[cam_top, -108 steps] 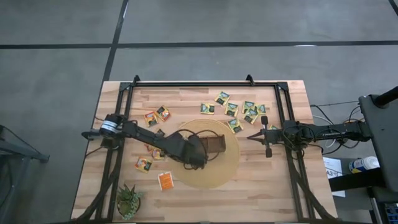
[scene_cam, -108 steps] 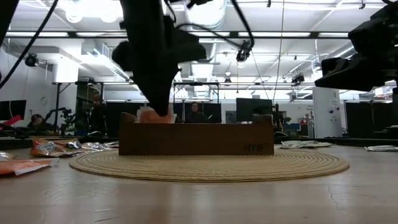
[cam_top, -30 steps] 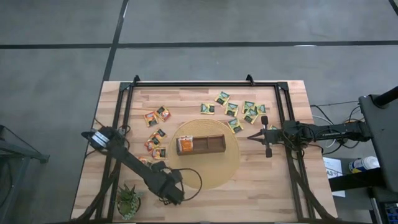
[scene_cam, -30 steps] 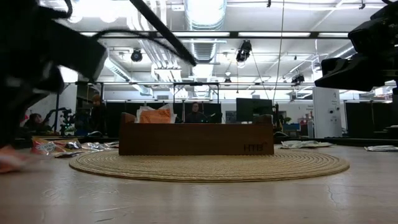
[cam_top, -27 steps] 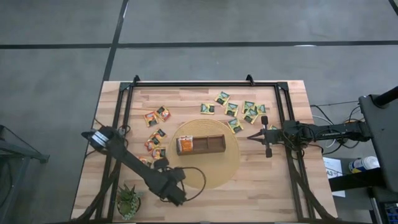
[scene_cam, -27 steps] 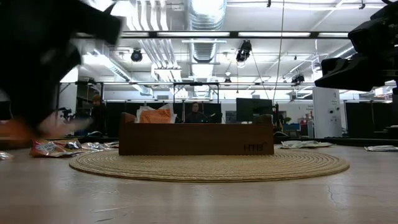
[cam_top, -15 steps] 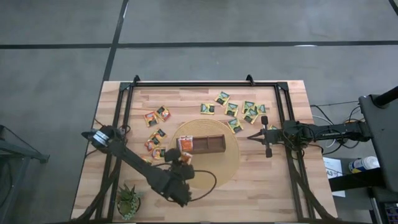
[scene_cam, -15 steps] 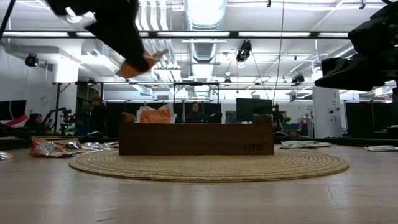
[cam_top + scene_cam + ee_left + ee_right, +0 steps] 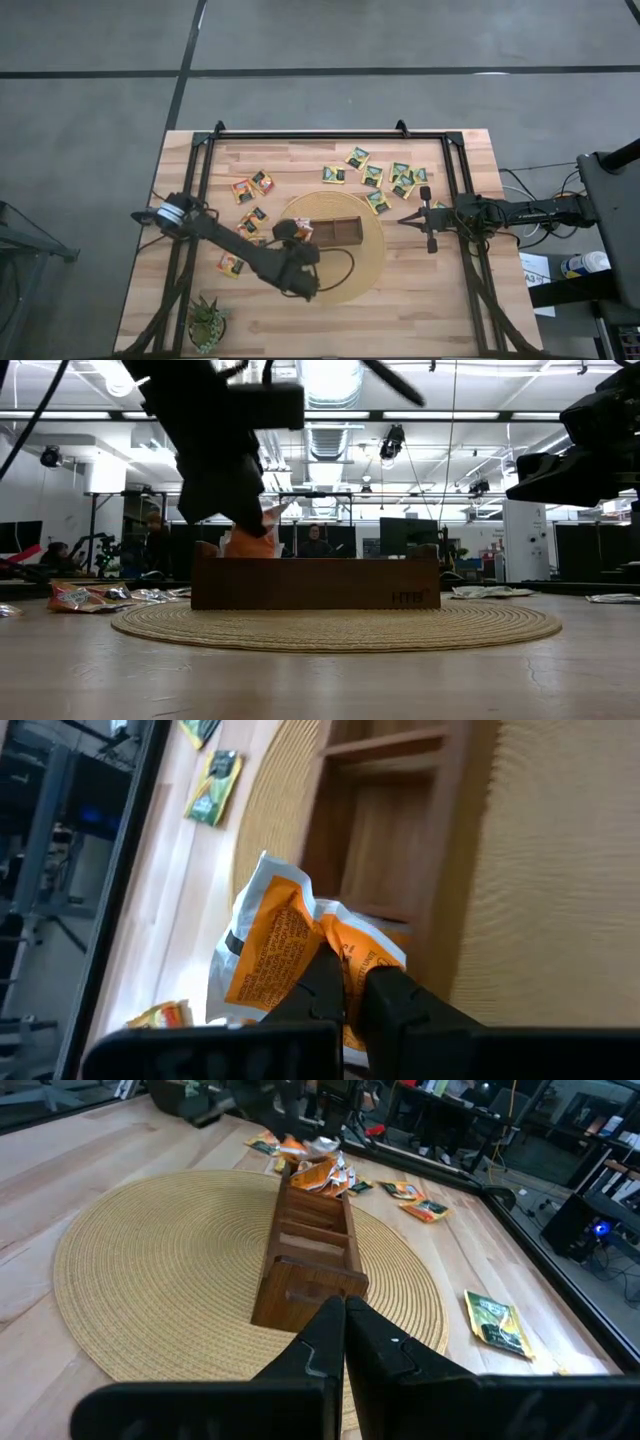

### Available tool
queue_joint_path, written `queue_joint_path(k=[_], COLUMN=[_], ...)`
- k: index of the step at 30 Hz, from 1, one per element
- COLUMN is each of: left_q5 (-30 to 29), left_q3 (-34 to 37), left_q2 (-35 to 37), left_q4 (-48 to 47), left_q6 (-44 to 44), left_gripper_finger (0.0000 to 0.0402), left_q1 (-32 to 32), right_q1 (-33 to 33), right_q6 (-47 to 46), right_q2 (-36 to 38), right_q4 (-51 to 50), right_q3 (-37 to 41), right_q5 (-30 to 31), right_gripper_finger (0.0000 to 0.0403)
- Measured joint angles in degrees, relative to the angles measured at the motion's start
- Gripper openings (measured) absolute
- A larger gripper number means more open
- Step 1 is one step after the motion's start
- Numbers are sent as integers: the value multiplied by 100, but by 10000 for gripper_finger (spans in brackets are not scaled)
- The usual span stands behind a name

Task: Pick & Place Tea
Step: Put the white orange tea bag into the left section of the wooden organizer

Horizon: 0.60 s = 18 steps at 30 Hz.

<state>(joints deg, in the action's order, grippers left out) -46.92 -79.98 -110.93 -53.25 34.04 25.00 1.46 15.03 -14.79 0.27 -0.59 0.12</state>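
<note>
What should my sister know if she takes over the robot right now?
Left gripper: jaws shut on an orange sachet, at the box's left end compartment, not yet let go.
Right gripper: jaws shut, empty, waiting at the mat's right edge.
Done: orange sachets already sit in that end compartment.
Left: other compartments look empty. Loose sachets lie on the table, a left group and a green group at upper right; one lies alone.

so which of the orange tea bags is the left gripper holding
The bright orange sachet pinched in the left gripper, over the left end of the wooden box; another orange one already sits in that end compartment.
</note>
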Motion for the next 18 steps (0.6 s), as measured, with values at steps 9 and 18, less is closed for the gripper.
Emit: queue_joint_path(k=[9, 18], left_q5=[-20, 255], left_q3=[178, 181], left_q2=[7, 9], left_q4=[22, 33], left_q6=[-70, -574], left_gripper_finger=[44, 145], left_q1=[-226, -298], right_q1=[-1, 1], right_q6=[0, 0], right_q2=[0, 0], right_q4=[1, 1], right_q3=[0, 0], right_q5=[0, 0], right_gripper_finger=[9, 9])
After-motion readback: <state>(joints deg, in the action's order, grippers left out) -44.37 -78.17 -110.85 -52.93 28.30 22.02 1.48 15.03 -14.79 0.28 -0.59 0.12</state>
